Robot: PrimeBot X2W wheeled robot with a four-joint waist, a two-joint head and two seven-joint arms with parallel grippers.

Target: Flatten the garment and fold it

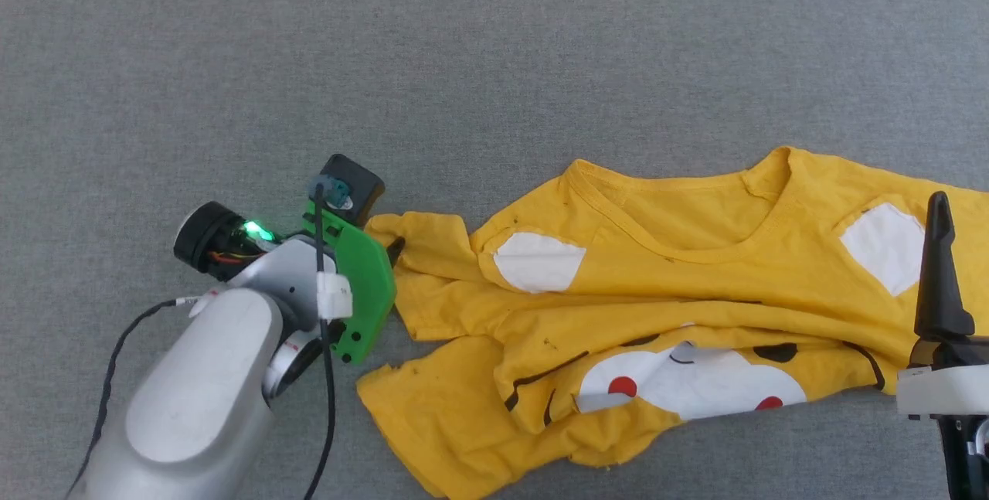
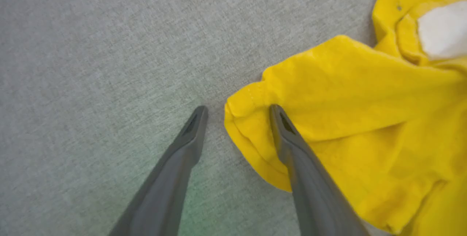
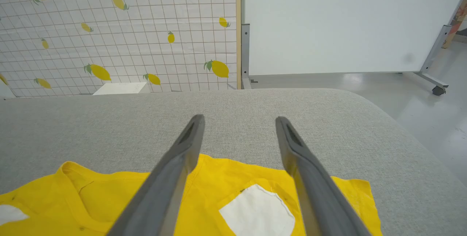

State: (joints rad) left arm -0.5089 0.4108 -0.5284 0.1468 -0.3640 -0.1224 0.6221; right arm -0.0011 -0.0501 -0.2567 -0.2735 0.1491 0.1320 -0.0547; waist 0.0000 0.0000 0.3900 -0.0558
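Plainly unclenched, the left gripper (image 2: 239,110) straddled the sleeve hem (image 2: 250,99) at the nine-o'clock end of the rumpled bright yellow cartoon-face T-shirt (image 1: 695,307), which stretched nine-to-three across the grey cloth surface (image 1: 463,59) toward the equally parted right gripper (image 3: 239,119) at three o'clock.
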